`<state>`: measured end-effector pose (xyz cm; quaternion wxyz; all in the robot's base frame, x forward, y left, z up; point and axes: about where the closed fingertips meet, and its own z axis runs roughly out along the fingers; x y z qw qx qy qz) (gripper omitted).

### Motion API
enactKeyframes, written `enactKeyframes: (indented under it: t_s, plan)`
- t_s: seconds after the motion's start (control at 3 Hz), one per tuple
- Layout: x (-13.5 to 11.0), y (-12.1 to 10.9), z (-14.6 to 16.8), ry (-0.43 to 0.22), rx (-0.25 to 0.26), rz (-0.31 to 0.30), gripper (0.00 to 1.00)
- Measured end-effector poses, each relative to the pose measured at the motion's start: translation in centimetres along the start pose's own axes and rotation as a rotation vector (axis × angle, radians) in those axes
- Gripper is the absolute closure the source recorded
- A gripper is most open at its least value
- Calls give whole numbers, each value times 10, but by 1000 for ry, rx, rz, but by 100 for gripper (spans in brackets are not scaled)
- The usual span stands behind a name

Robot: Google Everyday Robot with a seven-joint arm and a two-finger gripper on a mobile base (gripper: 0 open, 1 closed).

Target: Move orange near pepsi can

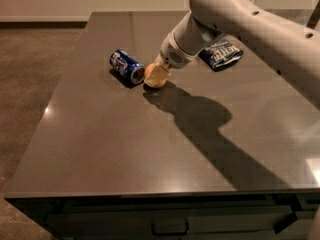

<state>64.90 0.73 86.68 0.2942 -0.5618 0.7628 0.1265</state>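
Note:
The orange (pixel 150 77) sits on the dark table top (pixel 100 144), at the back centre. It touches or nearly touches the silver end of the pepsi can (pixel 126 66), which lies on its side just to the left. My gripper (pixel 157 74) comes down from the upper right and is opening at the orange, with a pale finger covering the orange's right side. The arm (pixel 240 19) stretches away to the upper right.
A dark blue wrinkly chip bag (pixel 220 53) lies behind and to the right of the gripper, partly under the arm. The arm's shadow falls across the middle of the table. The table's left edge and front edge drop to the floor.

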Motion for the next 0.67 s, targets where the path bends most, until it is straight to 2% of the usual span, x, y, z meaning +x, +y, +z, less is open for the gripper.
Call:
enactKeyframes:
  t_s: [0.33,0.67]
  plan:
    - [3,-1,1,-4,-9,-18,0]
    - [3,-1,1,-4,-9,-18,0]
